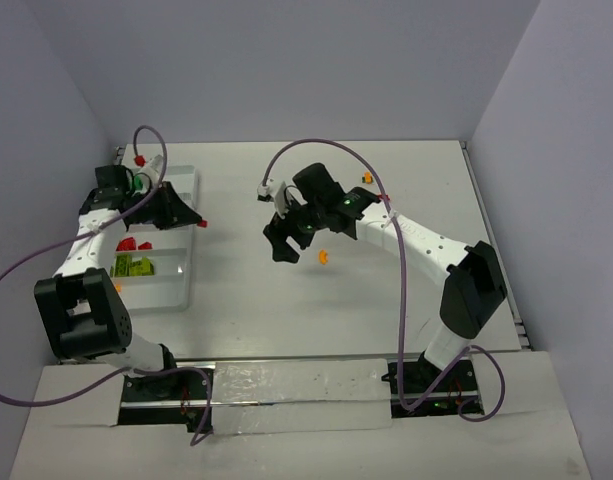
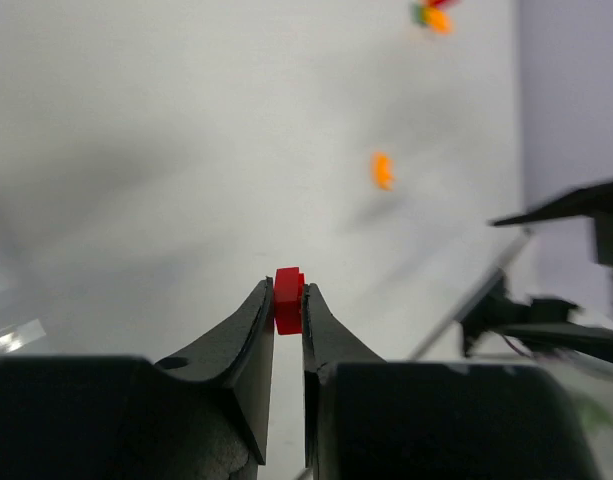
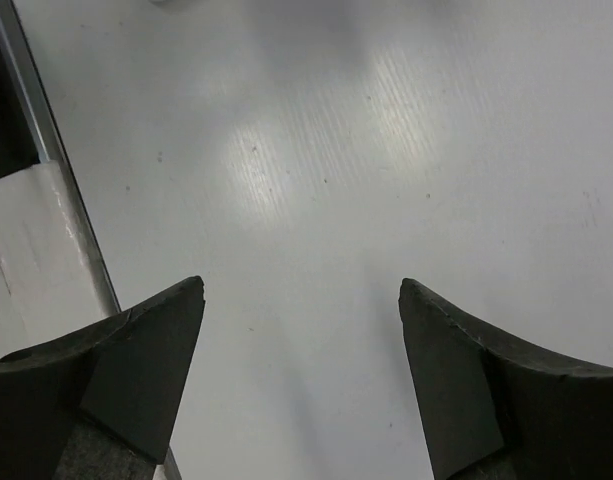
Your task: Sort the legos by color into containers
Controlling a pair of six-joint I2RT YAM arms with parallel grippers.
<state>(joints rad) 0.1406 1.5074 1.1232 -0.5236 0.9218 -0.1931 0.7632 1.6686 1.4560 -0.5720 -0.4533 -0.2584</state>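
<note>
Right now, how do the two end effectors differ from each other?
The left end effector is shut, while the right end effector stands wide open. The left one pinches a red lego at its tips; the right one holds nothing. The left one sits by the tray's edge; the right one hangs over the table nearer the middle. Both have two dark fingers.

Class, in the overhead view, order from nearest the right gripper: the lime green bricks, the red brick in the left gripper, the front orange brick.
1. Front orange brick, just beside the right gripper.
2. Red brick, in the left gripper, by the tray.
3. Lime green bricks, inside the tray, far left.
</note>
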